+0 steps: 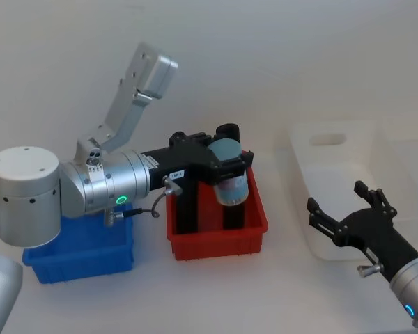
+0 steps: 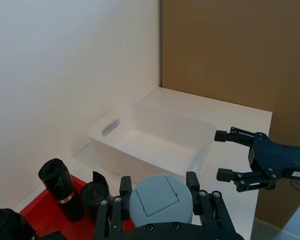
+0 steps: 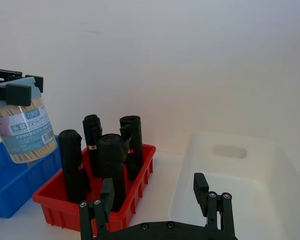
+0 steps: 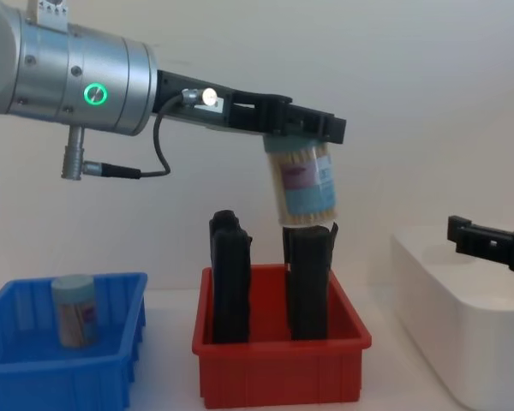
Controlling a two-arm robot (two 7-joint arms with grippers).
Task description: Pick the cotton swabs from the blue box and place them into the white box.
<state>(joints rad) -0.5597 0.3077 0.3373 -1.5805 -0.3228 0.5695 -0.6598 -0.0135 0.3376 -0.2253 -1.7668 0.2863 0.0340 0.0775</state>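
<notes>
My left gripper [image 1: 231, 165] is shut on a clear jar of cotton swabs [image 1: 230, 182] with a pale lid and a labelled band. It holds the jar in the air above the right part of the red bin [image 4: 278, 372], clear of the black rolls. In the chest view the held jar [image 4: 301, 184] hangs tilted slightly under the left gripper [image 4: 313, 133]. A second jar of cotton swabs [image 4: 74, 310] stands in the blue box [image 4: 120, 360] at the left. The white box [image 1: 334, 188] lies to the right. My right gripper [image 1: 334, 196] hovers open and holding nothing over its near part.
The red bin [image 1: 216, 245] sits between the blue box [image 1: 76, 263] and the white box, holding several tall black upright rolls [image 3: 110, 160]. A white wall runs behind the table. The table's right edge lies just past the white box [image 2: 150, 142].
</notes>
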